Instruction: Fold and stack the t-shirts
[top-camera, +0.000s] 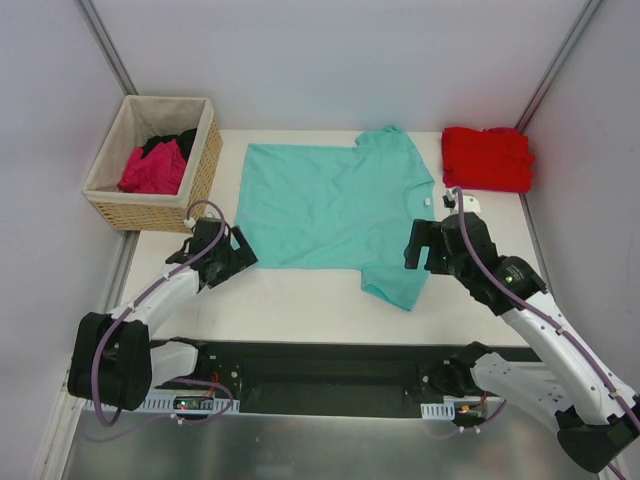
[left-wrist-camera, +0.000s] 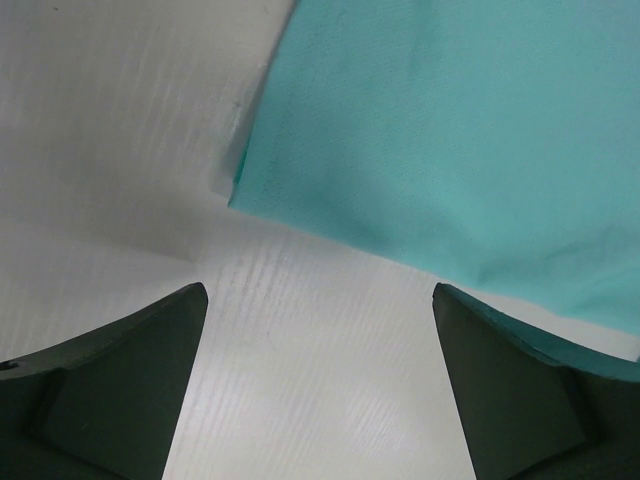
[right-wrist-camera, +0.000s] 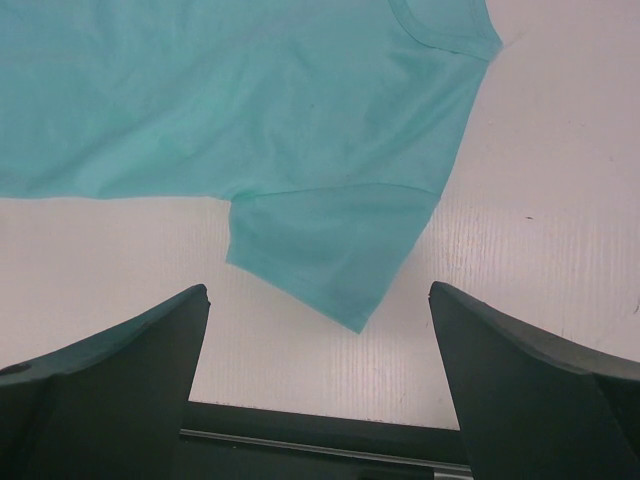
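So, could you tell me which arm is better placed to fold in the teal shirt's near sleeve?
Probably right: the right gripper hangs open by that sleeve; the left gripper is across the shirt at its hem corner.

Plain teal t-shirt (top-camera: 330, 205) w/ small white label (top-camera: 427, 203); bright red shirt (top-camera: 487, 157); tan woven basket (top-camera: 205, 165) w/ magenta shirt (top-camera: 152, 170), prob. black shirt (top-camera: 172, 140); white table (top-camera: 300, 295).

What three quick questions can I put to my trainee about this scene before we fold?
1. True or false: the teal t-shirt lies spread flat on the table.
2. Which one sits folded at the table's far right corner? A) magenta t-shirt B) red t-shirt C) black t-shirt
3. Fill in: the left gripper and the right gripper are both ____.
Key: 1 true; 2 B; 3 open.
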